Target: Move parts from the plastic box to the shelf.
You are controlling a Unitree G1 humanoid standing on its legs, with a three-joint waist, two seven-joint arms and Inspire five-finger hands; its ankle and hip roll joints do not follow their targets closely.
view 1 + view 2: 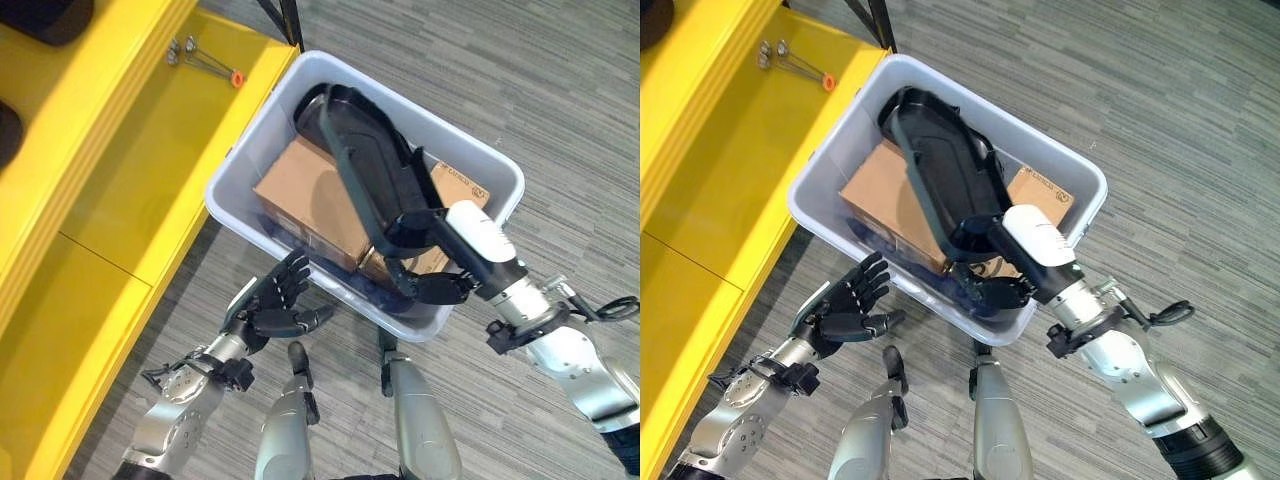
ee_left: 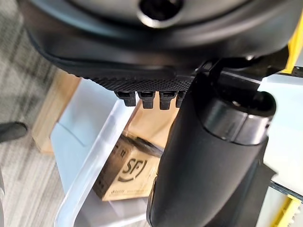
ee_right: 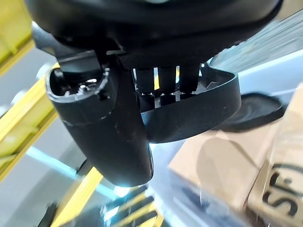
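Observation:
A pale plastic box (image 1: 235,170) stands on the floor beside the yellow shelf (image 1: 130,180). A long black moulded part (image 1: 365,160) lies slanted across it, over a brown cardboard box (image 1: 310,195). My right hand (image 1: 470,265), with its white back cover, is shut on the part's near end above the box's near wall. In the right wrist view the part's black rim (image 3: 199,113) runs between the fingers and the thumb (image 3: 104,127). My left hand (image 1: 270,305) is open just outside the box's near-left wall, holding nothing.
A second cardboard box (image 1: 460,185) lies under the part at the box's right side. A metal tool with an orange tip (image 1: 205,62) rests on the shelf's far end. Grey striped carpet (image 1: 520,70) surrounds the box.

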